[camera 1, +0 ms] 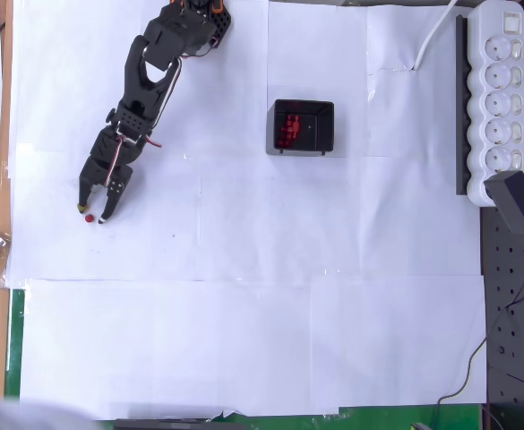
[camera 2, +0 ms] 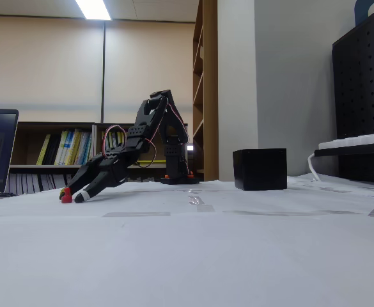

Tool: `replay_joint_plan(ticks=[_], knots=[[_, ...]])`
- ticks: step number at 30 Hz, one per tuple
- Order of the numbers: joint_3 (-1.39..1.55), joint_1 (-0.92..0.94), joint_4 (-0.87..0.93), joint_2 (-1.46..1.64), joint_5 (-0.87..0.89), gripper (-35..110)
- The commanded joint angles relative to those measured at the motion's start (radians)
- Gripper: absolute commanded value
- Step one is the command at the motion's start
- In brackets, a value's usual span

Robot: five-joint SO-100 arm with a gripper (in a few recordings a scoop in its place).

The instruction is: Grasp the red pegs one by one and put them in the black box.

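White paper sheets cover the table, and on them one black arm reaches from its base at the top of the overhead view down toward the left side. Its gripper sits low at the paper with the two fingers spread a little way apart, tips touching or nearly touching the surface, and one red peg lies between those tips; the fingers have not closed on it as far as can be seen, and whether either one touches it cannot be told. In the fixed view the same gripper slants down to the table and the single peg stands just at its tip, upright on the paper. Well apart from this, toward the right of the arm in the overhead view, stands one black box, square and open at the top, with a cluster of red pegs gathered in its left half; they overlap too much to count exactly, though several are there. In the fixed view the box shows as a plain dark cube beside the wall. One white power strip lies along the right edge, with five round sockets visible in a row.
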Motion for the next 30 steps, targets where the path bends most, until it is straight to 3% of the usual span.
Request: replay_joint_plan(ticks=[1, 12, 23, 30], knots=[[0.04, 0.009, -0.021, 0.025, -0.006, 14], [0.063, 0.003, -0.021, 0.041, -0.006, 13], [0.061, 0.003, -0.008, 0.041, 0.003, 1], [0.054, 0.003, 0.153, -0.034, -0.038, 0]])
